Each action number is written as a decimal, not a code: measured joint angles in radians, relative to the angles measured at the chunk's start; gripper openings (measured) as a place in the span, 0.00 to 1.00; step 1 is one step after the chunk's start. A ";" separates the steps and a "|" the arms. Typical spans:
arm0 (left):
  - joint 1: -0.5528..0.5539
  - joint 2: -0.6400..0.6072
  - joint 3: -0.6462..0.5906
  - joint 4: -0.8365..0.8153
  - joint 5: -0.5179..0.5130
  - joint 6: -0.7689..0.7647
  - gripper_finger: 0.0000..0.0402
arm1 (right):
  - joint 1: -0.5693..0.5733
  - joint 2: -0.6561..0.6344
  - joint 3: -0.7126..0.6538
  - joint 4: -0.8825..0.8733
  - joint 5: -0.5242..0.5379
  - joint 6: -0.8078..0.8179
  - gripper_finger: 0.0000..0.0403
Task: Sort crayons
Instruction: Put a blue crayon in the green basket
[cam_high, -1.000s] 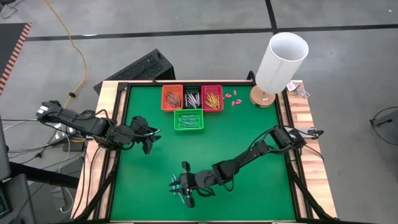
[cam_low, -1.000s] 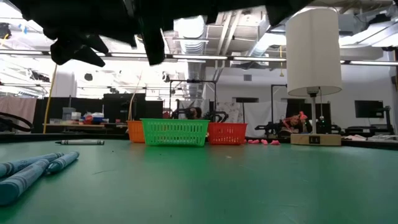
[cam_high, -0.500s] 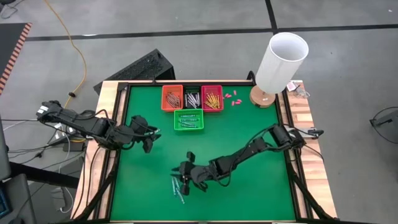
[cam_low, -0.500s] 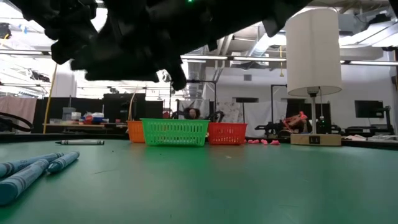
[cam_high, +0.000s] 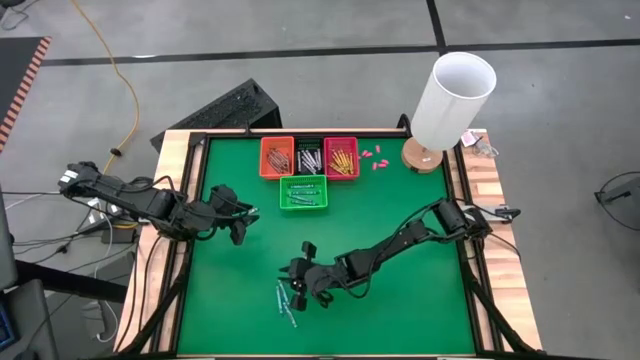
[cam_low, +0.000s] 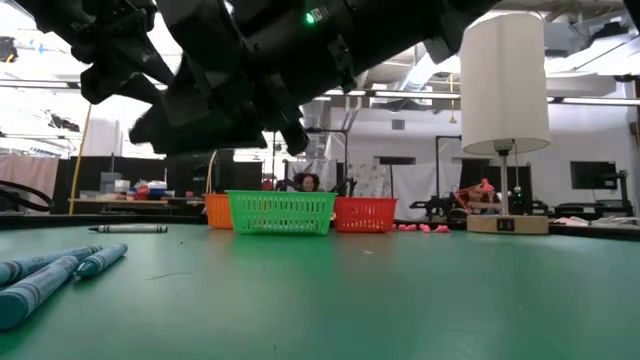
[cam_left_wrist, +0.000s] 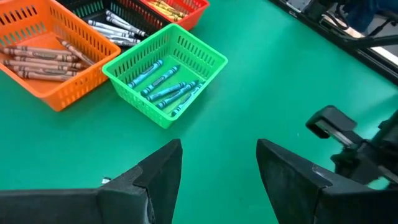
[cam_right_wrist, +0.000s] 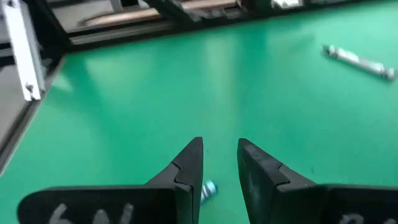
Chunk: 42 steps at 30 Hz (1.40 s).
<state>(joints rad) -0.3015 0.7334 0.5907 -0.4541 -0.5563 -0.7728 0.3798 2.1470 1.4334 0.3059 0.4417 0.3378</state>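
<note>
Several loose blue crayons (cam_high: 286, 303) lie flat on the green mat near the table's front edge; in the low view they (cam_low: 55, 272) lie near on the left. A grey crayon (cam_right_wrist: 357, 59) lies apart from them. My right gripper (cam_high: 293, 283) hovers just beyond them, its fingers (cam_right_wrist: 219, 146) narrowly apart. My left gripper (cam_high: 240, 228) waits open at the left, above the mat, facing the green basket (cam_left_wrist: 165, 71) of blue crayons. My right gripper holds nothing; a blue crayon on the mat shows between its two fingers. Only the crayon's end (cam_right_wrist: 209, 186) shows, low in the gap beside one finger. The fingers hide the rest. They slant slightly downward toward the table's left, and the crayon lies on the mat.
At the far middle stand an orange basket (cam_high: 277, 157), a black one (cam_high: 309, 157) and a red one (cam_high: 341, 157), with the green basket (cam_high: 303, 192) in front of them. A white lamp (cam_high: 450, 100) stands far right, pink bits (cam_high: 372, 158) beside it.
My right gripper has moved from over the loose crayons a little toward the far edge and tipped its fingers closer to level. The crayons on the mat now show in the high view and have not shifted.
</note>
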 joint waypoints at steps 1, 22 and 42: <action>0.000 0.000 0.000 0.000 0.000 -0.005 0.49 | 0.000 0.000 0.000 -0.020 0.001 0.018 0.25; 0.000 0.000 0.000 0.000 -0.024 -0.006 0.49 | 0.060 0.077 0.025 -0.003 0.037 0.148 0.25; 0.000 0.000 0.000 -0.003 -0.024 0.015 0.49 | 0.056 0.117 0.085 -0.106 0.031 0.170 0.25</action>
<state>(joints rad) -0.3016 0.7330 0.5907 -0.4576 -0.5800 -0.7574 0.4355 2.2639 1.5185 0.2001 0.4725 0.5083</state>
